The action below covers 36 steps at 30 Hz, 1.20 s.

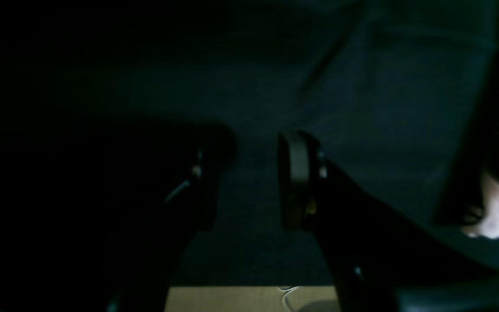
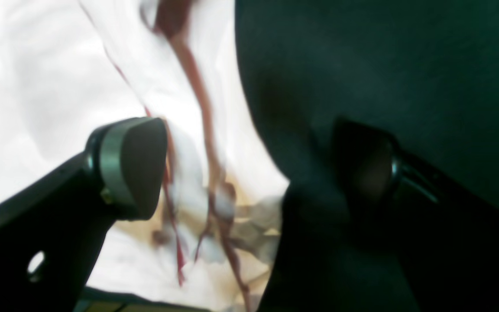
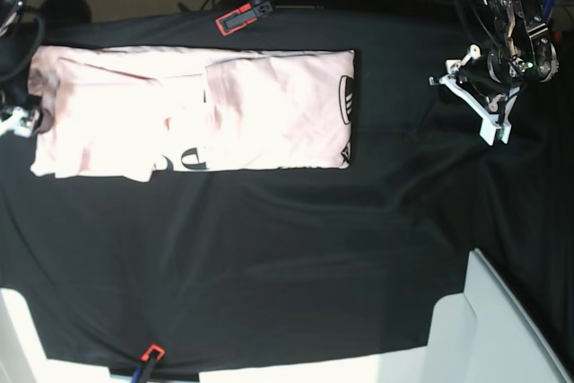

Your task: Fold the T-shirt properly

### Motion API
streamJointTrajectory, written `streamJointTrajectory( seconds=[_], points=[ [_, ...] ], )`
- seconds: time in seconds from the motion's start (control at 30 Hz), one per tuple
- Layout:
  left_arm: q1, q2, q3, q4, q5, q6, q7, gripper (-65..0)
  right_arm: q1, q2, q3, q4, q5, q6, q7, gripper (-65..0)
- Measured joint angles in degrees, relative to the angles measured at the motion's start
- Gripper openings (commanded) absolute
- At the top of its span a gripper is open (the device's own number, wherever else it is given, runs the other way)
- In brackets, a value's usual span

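Now | T-shirt (image 3: 224,114) folded flat on black cloth (image 3: 287,248) | both arms' jaws apart, holding nothing

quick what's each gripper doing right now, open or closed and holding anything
left gripper: open, holding nothing, over the black table cloth.
right gripper: open wide, holding nothing, at the edge of the T-shirt.
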Motion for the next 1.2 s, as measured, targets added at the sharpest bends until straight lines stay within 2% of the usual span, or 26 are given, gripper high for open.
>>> streamJointTrajectory(
  seconds=[0.2, 0.4, 0.53, 0.83, 0.93, 1.03, 1.2],
  points=[
    [0.0, -0.2, 0.0, 0.0, 0.2, 0.1, 0.0, -42.5, 0.0, -0.1, 0.0, -0.6, -0.3, 0.0, 0.4, -2.5],
    [0.0, -0.2, 0.0, 0.0, 0.4, 0.2, 0.0, -42.5, -0.2, 1.0, 0.0, -6.2, 8.5, 0.0, 1.9, -2.5],
    [0.0, -0.1, 0.0, 0.0, 0.2, 0.2, 0.0, -42.5, -0.3, 0.8, 0.0, -6.5, 8.6, 0.0, 2.6, -2.8],
    [0.3, -0.1, 0.0, 0.0, 0.4, 0.2, 0.0, -42.5, -3.1, -0.9, 0.0, -5.5, 10.4, 0.5, 6.2, -2.9],
    [0.3, -0.1, 0.0, 0.0, 0.4, 0.2, 0.0, -42.5, -5.5, -2.3, 0.0, -1.4, 10.7, 0.8, 5.4, -3.0],
    [0.2, -0.2, 0.0, 0.0, 0.2, 0.2, 0.0, -42.5, -7.7, -3.7, -0.1, 2.6, 10.1, 0.9, 3.8, -7.3],
    [0.1, 0.1, 0.4, 0.0, 0.2, 0.2, 0.0, -42.5, -7.8, -3.8, -0.1, 3.7, 9.7, 0.2, 1.5, -16.1]
  ],
)
